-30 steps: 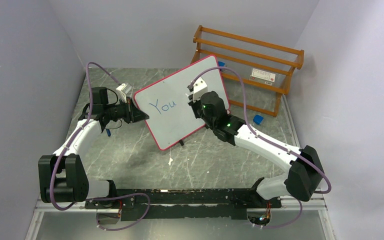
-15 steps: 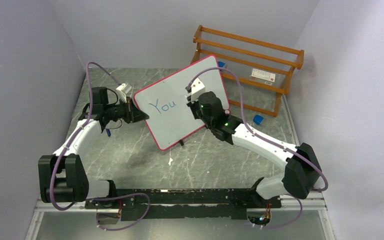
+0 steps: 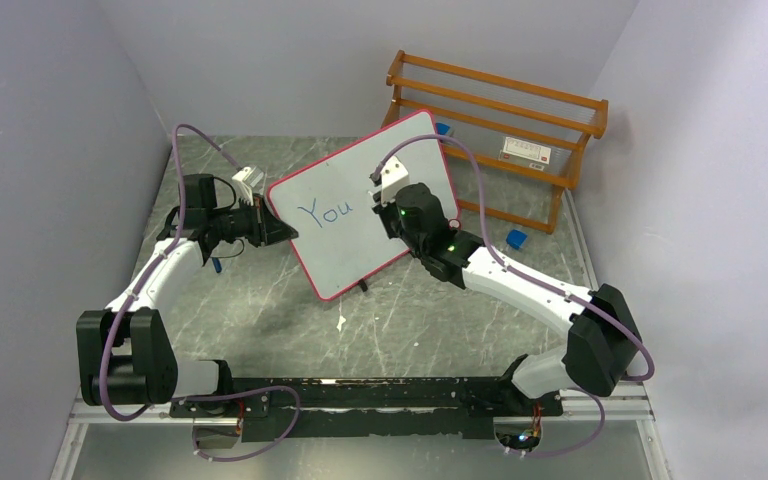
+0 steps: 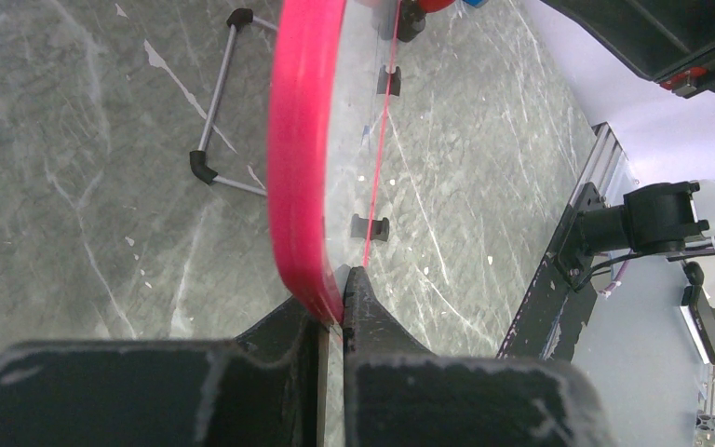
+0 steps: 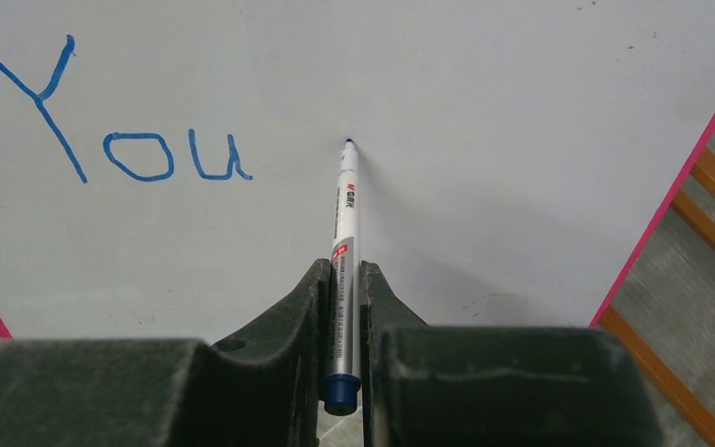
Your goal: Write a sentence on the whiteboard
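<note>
Showing only in wrist view, marker [image 5: 345, 223] tip sits at whiteboard [image 5: 484, 93].

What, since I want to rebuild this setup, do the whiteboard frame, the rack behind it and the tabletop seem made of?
The whiteboard frame: probably moulded plastic, pink-red, smooth with soft sheen. The rack: likely varnished wood, orange-brown slats. The tabletop: grey-green with pale veins, stone or a marble-print laminate; can't tell which.

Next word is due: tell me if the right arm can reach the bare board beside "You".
Likely yes: the right gripper holds the marker with its tip at the whiteboard, just right of the sentence, nothing between.
</note>
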Robot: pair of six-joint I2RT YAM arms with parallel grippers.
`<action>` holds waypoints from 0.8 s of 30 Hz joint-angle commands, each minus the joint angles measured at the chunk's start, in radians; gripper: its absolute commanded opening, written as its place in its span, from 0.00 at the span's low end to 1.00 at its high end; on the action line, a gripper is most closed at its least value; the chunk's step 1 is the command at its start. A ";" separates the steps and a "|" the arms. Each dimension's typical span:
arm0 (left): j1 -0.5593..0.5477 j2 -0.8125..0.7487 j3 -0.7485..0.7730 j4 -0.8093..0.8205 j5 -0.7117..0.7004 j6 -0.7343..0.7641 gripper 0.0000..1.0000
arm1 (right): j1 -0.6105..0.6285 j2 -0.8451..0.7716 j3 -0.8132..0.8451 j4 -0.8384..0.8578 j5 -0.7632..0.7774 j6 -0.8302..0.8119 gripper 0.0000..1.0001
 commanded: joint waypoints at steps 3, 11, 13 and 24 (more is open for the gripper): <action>-0.030 0.026 -0.007 -0.034 -0.126 0.089 0.05 | -0.006 -0.004 0.007 0.047 -0.031 -0.009 0.00; -0.030 0.029 -0.007 -0.035 -0.127 0.089 0.05 | -0.003 -0.007 0.008 0.026 -0.047 -0.011 0.00; -0.030 0.028 -0.007 -0.035 -0.128 0.091 0.05 | 0.000 -0.009 0.006 0.019 -0.050 -0.014 0.00; -0.030 0.029 -0.006 -0.035 -0.130 0.092 0.05 | 0.016 -0.009 -0.011 -0.020 -0.045 -0.016 0.00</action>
